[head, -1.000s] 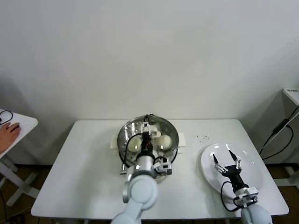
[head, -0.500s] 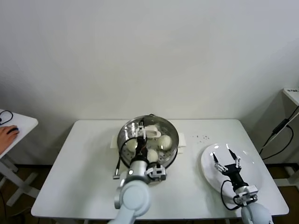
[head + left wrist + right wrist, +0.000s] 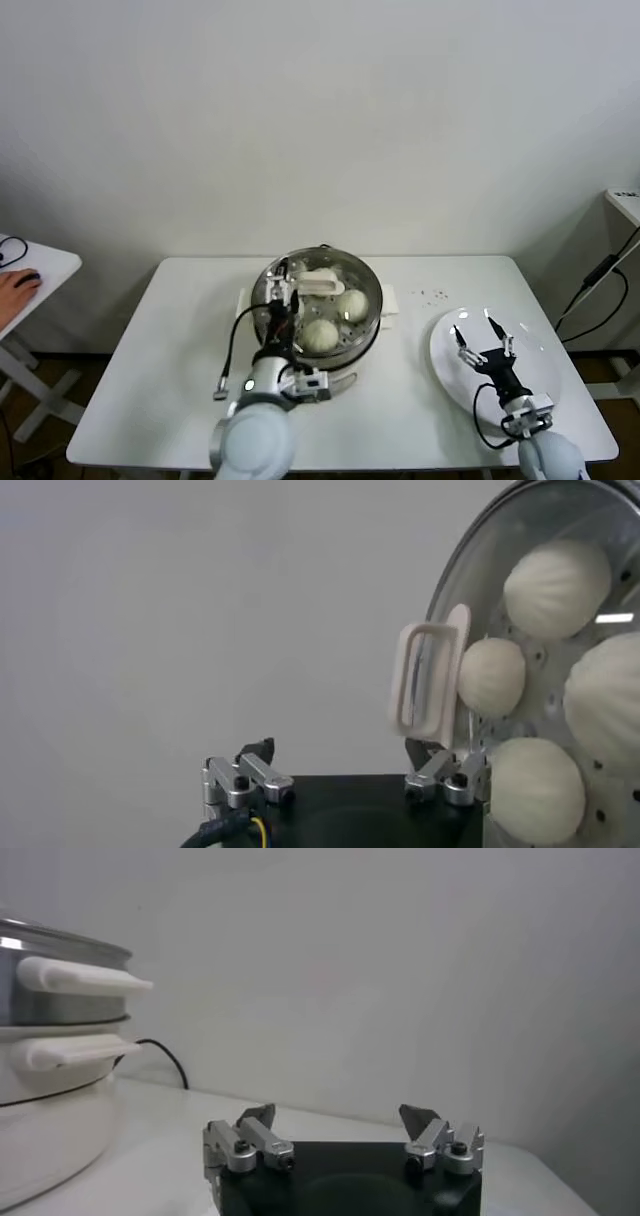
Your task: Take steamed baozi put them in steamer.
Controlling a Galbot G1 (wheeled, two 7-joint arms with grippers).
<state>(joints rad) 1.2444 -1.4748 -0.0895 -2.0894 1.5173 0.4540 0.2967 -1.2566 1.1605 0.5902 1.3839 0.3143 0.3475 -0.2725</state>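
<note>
Four steamed baozi (image 3: 557, 586) sit inside the steamer (image 3: 366, 275), centre table. The empty, spread left gripper (image 3: 280, 295) hovers at its left rim and risks clipping it; the right gripper (image 3: 483, 338) gapes over the plate (image 3: 545, 352).

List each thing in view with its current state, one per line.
steamer: covered, holding buns
steamed baozi: four, all inside the steamer
plate: holds no buns
left gripper: open, holding nothing, over the steamer's left rim
right gripper: open, holding nothing, over the plate

Both tools (image 3: 280, 290) (image 3: 484, 338) wide open, empty
</note>
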